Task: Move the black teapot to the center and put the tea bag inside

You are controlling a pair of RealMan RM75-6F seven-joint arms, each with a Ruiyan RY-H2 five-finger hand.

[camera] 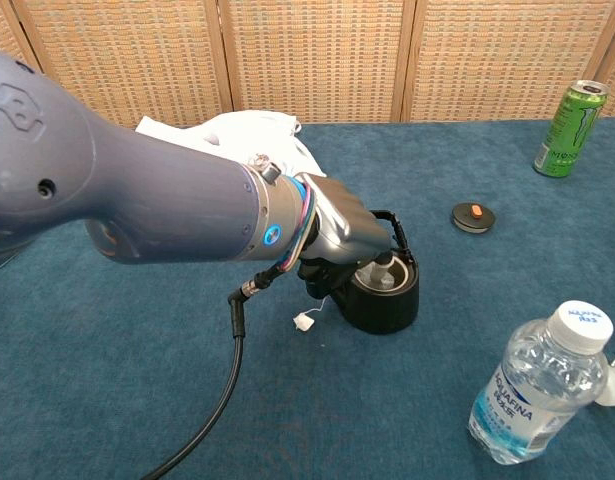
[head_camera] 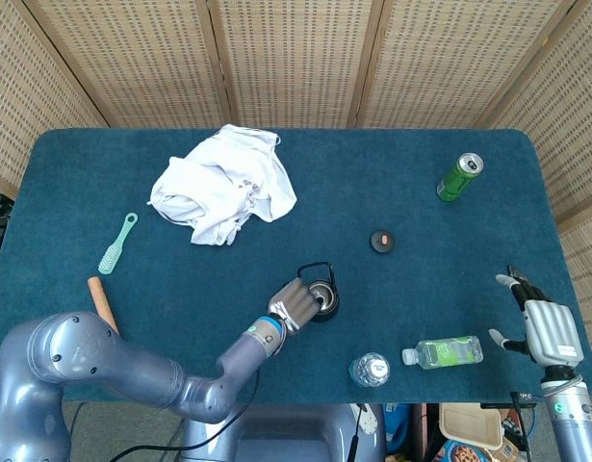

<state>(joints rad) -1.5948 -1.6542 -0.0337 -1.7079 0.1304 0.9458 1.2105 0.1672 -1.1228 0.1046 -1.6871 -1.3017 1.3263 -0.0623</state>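
The black teapot (head_camera: pixel 321 297) stands lidless near the table's front middle, also in the chest view as the teapot (camera: pixel 385 293). My left hand (head_camera: pixel 295 307) is against its left side; in the chest view the left hand (camera: pixel 339 233) curls its fingers over the pot's mouth. They hold the pale tea bag (camera: pixel 387 273) down inside the opening. The bag's string runs out under the hand to a white tag (camera: pixel 305 322) lying on the table. My right hand (head_camera: pixel 544 328) hangs open at the table's right front edge, holding nothing.
The pot's lid (head_camera: pixel 382 241) lies right of and behind the pot. A green can (head_camera: pixel 459 176) stands far right. A water bottle (head_camera: pixel 370 370) stands and a green bottle (head_camera: pixel 448 351) lies near the front edge. White cloth (head_camera: pixel 223 183), brush (head_camera: pixel 117 243) and wooden stick (head_camera: pixel 102 298) lie at the left.
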